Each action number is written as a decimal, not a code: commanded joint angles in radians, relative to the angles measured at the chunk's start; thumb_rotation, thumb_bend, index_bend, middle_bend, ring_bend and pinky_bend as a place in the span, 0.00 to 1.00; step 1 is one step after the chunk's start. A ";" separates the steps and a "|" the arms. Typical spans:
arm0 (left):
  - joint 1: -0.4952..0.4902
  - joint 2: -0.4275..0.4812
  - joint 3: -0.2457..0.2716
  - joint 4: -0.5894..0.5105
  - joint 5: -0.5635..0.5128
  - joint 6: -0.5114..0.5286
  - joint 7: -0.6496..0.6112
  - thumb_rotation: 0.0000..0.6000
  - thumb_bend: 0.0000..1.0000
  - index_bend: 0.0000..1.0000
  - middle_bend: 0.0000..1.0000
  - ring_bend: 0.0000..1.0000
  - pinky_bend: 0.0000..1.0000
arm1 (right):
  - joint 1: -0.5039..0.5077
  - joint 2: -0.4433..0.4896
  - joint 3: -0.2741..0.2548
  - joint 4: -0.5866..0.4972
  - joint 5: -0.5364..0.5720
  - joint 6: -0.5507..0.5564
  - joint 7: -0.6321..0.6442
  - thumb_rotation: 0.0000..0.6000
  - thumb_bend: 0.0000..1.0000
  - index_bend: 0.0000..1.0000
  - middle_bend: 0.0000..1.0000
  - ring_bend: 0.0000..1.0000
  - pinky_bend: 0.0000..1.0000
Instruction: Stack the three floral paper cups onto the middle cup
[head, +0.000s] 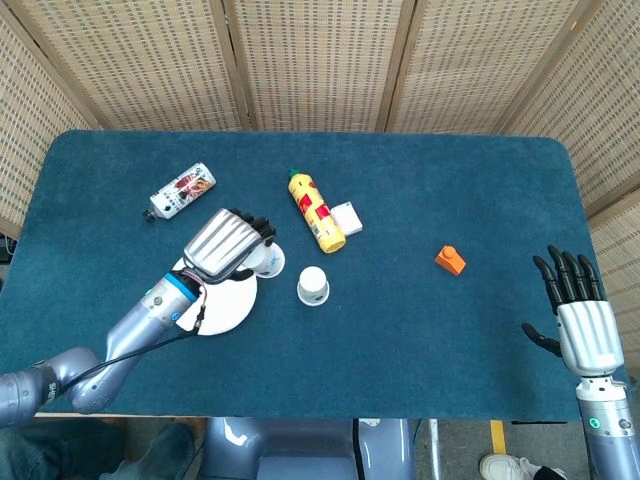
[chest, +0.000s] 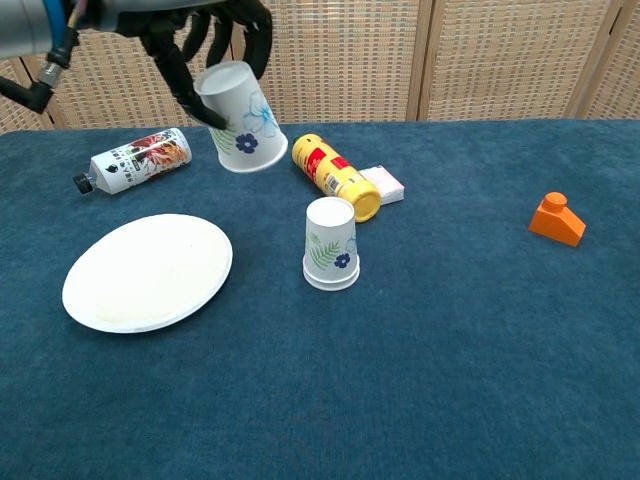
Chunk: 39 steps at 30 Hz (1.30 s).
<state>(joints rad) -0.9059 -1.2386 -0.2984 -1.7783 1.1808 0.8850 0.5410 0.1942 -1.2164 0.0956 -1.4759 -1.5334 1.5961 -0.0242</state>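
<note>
One floral cup hangs tilted in our left robot hand, above the bench near the upturned middle cup; nothing is stacked yet. Our right robot hand is spread, empty.

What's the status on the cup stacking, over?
Left hand holds floral cup aloft, tilted. Right hand open, idle. Middle cup upside down, uncovered. Path clear.

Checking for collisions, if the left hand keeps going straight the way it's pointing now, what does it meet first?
Probably the yellow bottle. The left hand, holding a floral cup aloft, points toward it, but being raised, it may pass above; depth is unclear.
</note>
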 joint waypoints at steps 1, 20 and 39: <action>-0.091 -0.047 -0.009 -0.015 -0.142 -0.046 0.112 1.00 0.10 0.54 0.47 0.54 0.58 | -0.005 0.005 0.007 0.001 0.009 -0.005 0.009 1.00 0.00 0.11 0.02 0.00 0.00; -0.239 -0.182 0.045 0.104 -0.340 -0.049 0.162 1.00 0.10 0.54 0.47 0.54 0.58 | -0.015 0.017 0.020 -0.004 0.008 -0.021 0.034 1.00 0.00 0.13 0.02 0.00 0.00; -0.305 -0.246 0.099 0.165 -0.408 -0.077 0.140 1.00 0.00 0.00 0.00 0.01 0.20 | -0.021 0.023 0.031 -0.002 0.009 -0.030 0.055 1.00 0.00 0.13 0.02 0.00 0.00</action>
<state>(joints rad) -1.2094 -1.4873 -0.2061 -1.6072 0.7766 0.8092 0.6861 0.1729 -1.1937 0.1262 -1.4778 -1.5245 1.5658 0.0309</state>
